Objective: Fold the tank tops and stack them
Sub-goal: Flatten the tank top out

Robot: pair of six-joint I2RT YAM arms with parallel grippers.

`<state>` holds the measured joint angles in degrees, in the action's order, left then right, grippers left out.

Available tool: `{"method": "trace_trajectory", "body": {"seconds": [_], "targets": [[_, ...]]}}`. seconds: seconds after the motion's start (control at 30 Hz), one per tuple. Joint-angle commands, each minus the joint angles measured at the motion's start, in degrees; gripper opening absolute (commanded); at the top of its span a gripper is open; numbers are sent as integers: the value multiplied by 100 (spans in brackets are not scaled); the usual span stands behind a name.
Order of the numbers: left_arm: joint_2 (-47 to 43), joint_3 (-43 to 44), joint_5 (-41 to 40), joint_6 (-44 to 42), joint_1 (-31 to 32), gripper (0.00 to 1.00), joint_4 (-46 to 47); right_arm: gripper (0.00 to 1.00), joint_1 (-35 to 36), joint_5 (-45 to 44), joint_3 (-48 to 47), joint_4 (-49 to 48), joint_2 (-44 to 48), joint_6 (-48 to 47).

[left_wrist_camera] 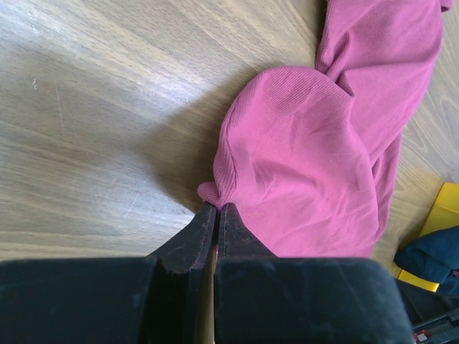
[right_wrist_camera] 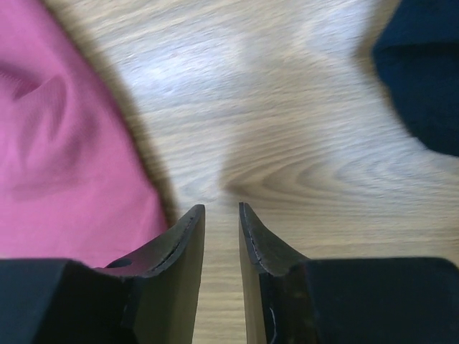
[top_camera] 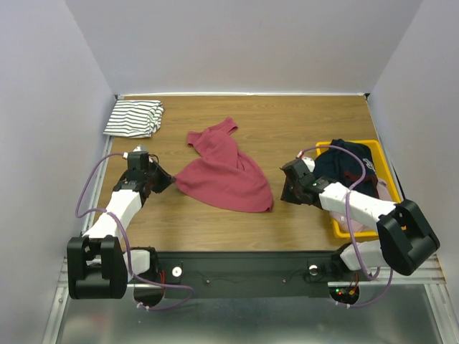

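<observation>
1. The left pincer (left_wrist_camera: 217, 208) is pinched shut on the near-left hem corner of the dark red tank top (top_camera: 226, 175); that edge should stay taut.
2. The right pincer (right_wrist_camera: 221, 209) stands partly open and empty, just beside the right hem; it should grip that corner before folding.
3. The striped tank top (top_camera: 134, 118) lies folded at the far-left corner of the counter (top_camera: 301, 122).
</observation>
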<state>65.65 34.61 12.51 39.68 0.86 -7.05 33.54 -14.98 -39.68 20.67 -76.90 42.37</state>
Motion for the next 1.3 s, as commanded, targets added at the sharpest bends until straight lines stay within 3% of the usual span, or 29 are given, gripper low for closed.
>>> {"method": "trace_trajectory", "body": {"seconds": [0.0,0.33,1.0,1.13,1.27], "targets": [[-131,-33,93,-13,-34,0,230,32,170,302,-137,-18,228,272],[-114,-7,128,-39,-34,0,248,42,592,444,-154,-247,45,535],[-122,-25,164,-92,-34,0,265,42,961,400,-180,-458,-721,685],[-114,-7,207,-110,-34,0,274,35,979,312,-172,-441,-713,685],[-253,194,243,-197,-34,0,169,9,918,-283,-494,-99,-274,449]]}}
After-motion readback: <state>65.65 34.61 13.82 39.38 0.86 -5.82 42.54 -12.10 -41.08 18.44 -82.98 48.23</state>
